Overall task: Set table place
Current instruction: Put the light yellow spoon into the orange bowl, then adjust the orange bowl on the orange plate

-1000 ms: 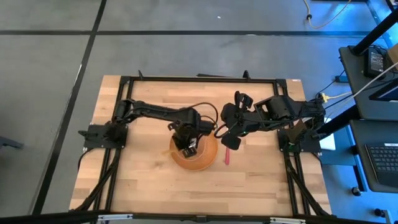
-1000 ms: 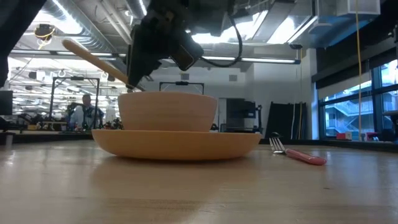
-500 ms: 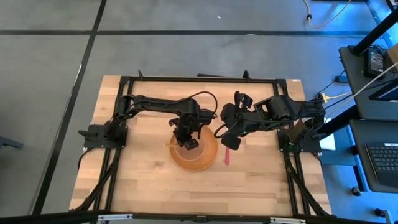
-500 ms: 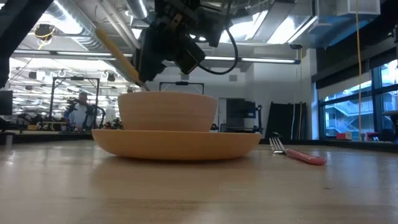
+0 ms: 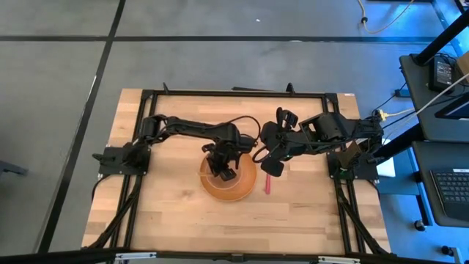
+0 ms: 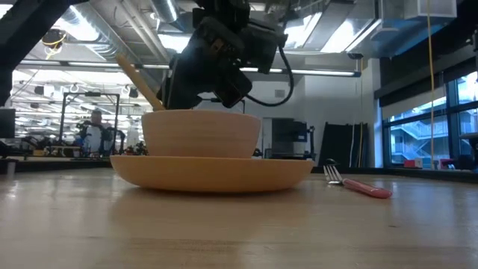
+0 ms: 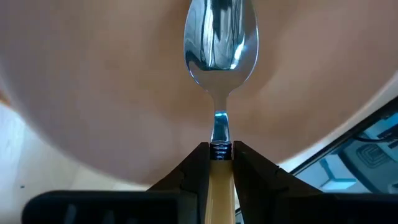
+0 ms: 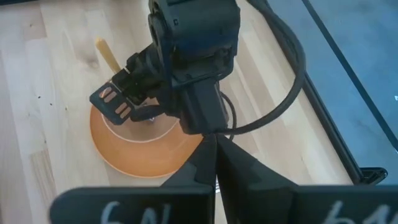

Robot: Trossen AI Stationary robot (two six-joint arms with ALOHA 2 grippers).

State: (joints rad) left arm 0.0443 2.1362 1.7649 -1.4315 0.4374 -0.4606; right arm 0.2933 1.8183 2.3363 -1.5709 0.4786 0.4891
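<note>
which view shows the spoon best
The left wrist view: the spoon fills it, its metal head inside the bowl, its wooden handle between the left gripper fingers. The low view shows only the handle slanting above the bowl's rim. The right wrist view shows just the handle tip. The high view hides it under the arm.

The table carries the plate and fork.

A person beyond the table
</note>
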